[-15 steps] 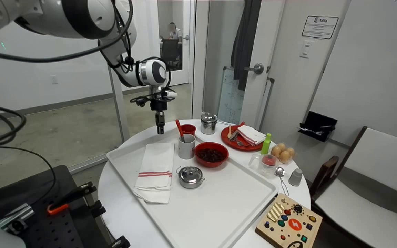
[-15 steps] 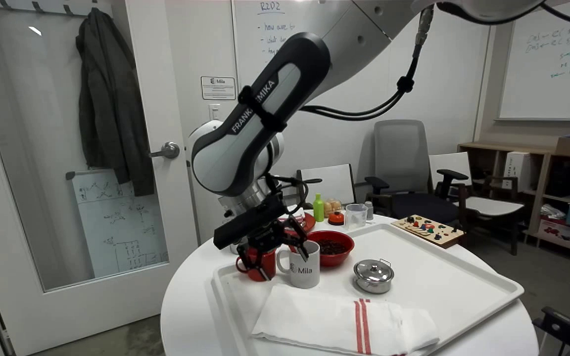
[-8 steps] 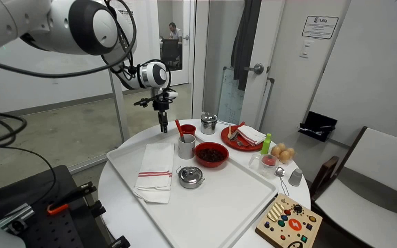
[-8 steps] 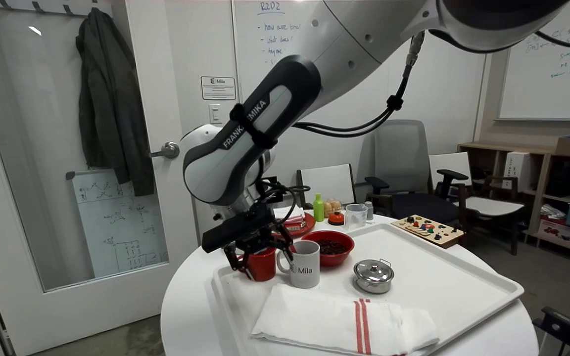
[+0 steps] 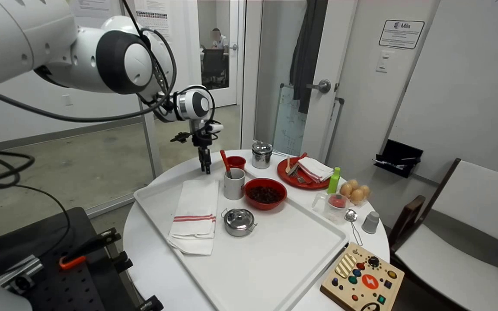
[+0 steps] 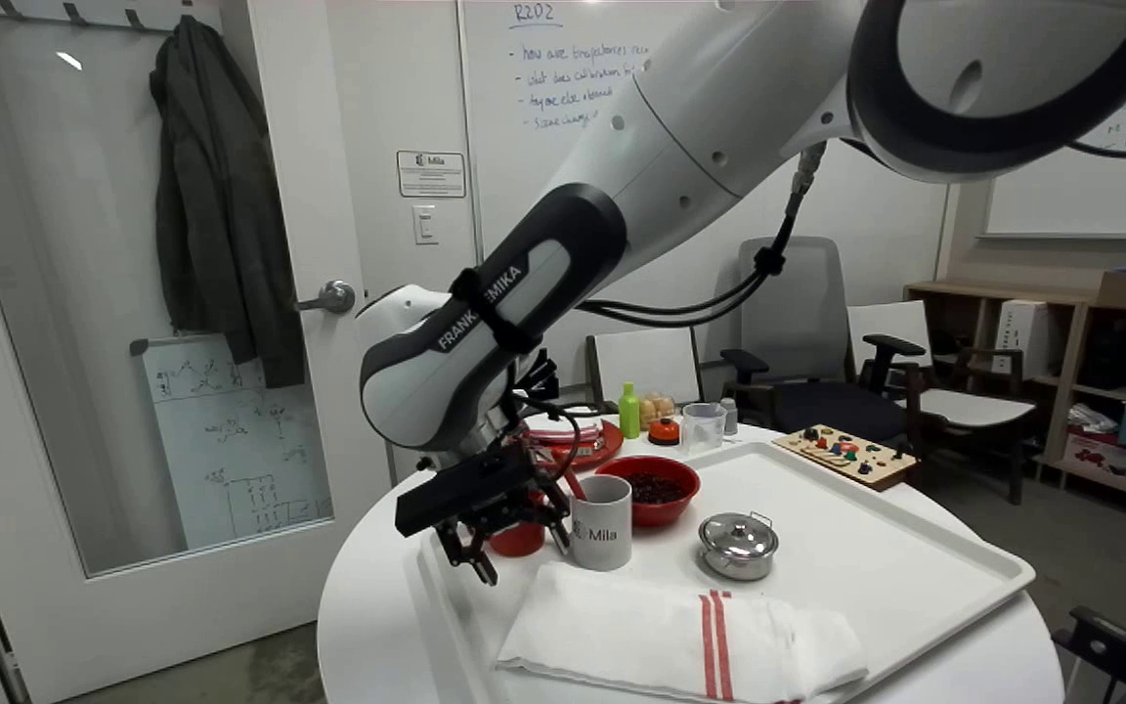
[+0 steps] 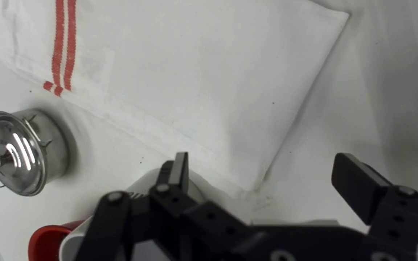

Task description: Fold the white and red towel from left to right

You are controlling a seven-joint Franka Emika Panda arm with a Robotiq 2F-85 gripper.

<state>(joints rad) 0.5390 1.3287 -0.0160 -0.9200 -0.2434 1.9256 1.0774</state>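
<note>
The white and red towel (image 5: 196, 203) lies flat and folded in a long strip on the white tray (image 5: 275, 268). Its paired red stripes cross it near one end. It also shows in an exterior view (image 6: 622, 631) and in the wrist view (image 7: 194, 72). My gripper (image 5: 205, 170) is open and empty, pointing down above the tray just beyond the towel's unstriped end. In an exterior view the gripper (image 6: 525, 560) hangs beside the mug. In the wrist view the spread fingers (image 7: 261, 159) stand either side of a towel corner, above it and apart from it.
A white mug (image 6: 607, 538) with a red-handled utensil stands close beside the gripper and towel end. A red cup (image 5: 236, 162), a red bowl (image 5: 265, 207) of dark contents and a lidded metal pot (image 5: 239, 222) are nearby. The tray has a raised rim.
The arm has come down, and the gripper has shifted slightly away from the towel's end toward the tray's far edge. The fingers stay open. The towel has not moved.
</note>
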